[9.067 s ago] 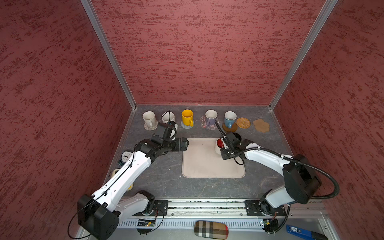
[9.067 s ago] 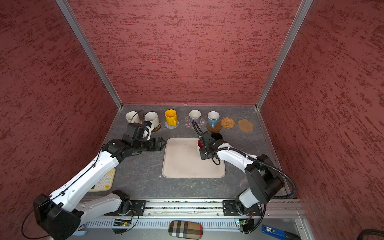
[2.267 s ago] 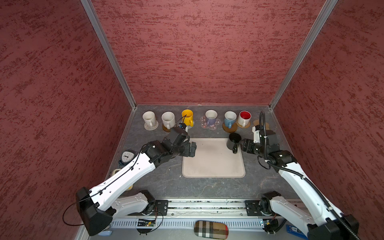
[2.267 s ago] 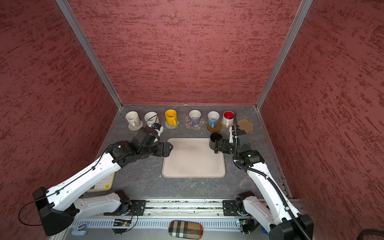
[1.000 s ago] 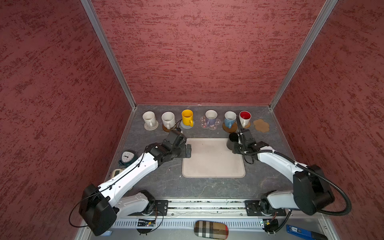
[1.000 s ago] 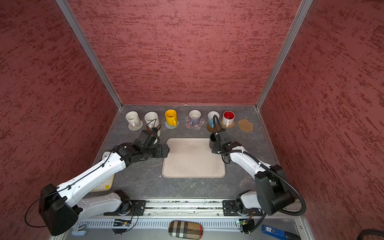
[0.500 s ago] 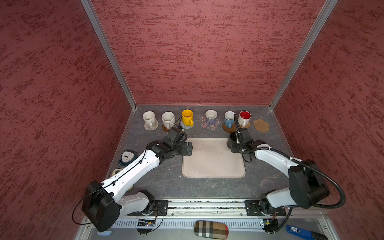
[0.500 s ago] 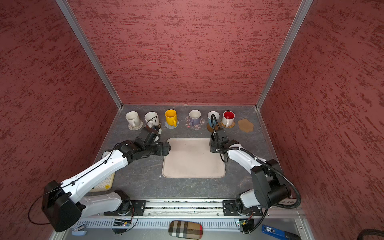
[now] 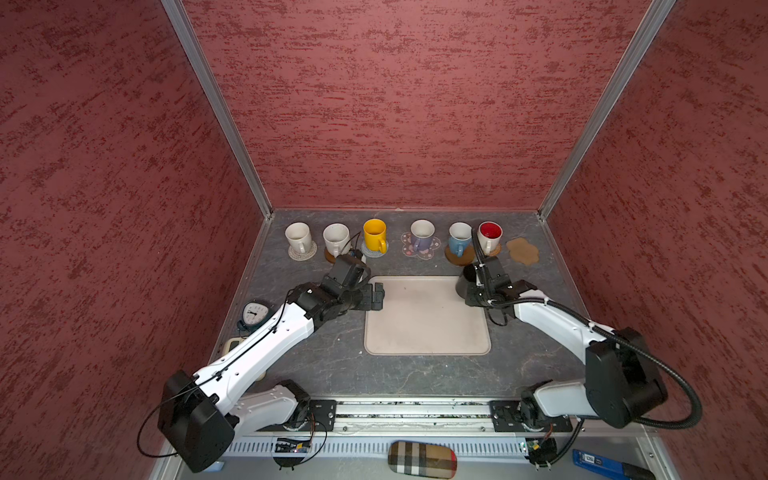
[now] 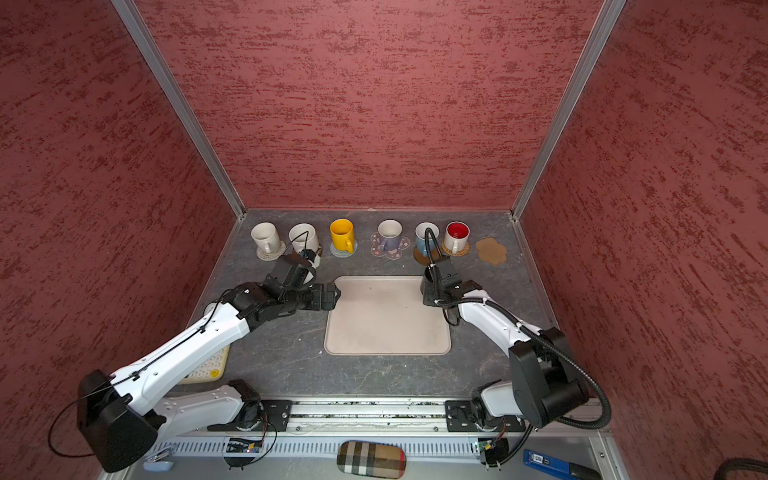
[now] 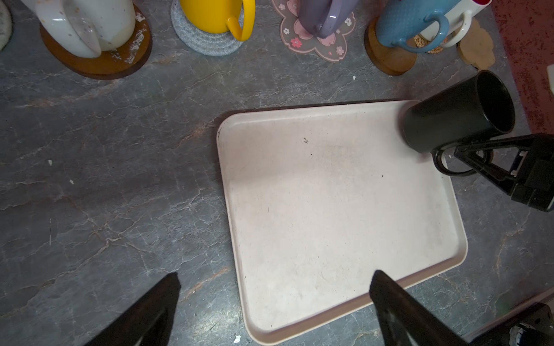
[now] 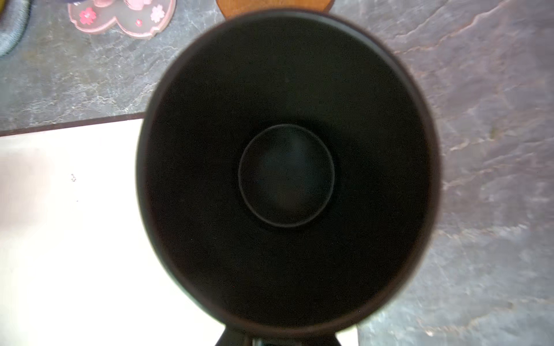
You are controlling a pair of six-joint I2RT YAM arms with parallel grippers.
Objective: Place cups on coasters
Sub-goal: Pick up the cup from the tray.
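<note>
While the left gripper (image 9: 377, 296) hangs with jaws wide at the tray's (image 9: 428, 332) left edge in both top views, the right gripper (image 9: 473, 293) is closed at the black mug (image 9: 462, 281) on the tray's far right corner. Six other mugs, white mug (image 9: 298, 236) through red-lined mug (image 9: 489, 237), stand on coasters along the back. The cork coaster (image 9: 523, 251) lies uncovered at the row's right end.

Left wrist: left jaws spread wide over table and tray (image 11: 329, 209). The right gripper (image 11: 461, 152) pinches the black mug's (image 11: 449, 113) handle.

Right wrist: looks straight down into the black mug (image 12: 284, 176), which sits over the tray (image 12: 60, 224) corner. The jaws are mostly hidden below it.
</note>
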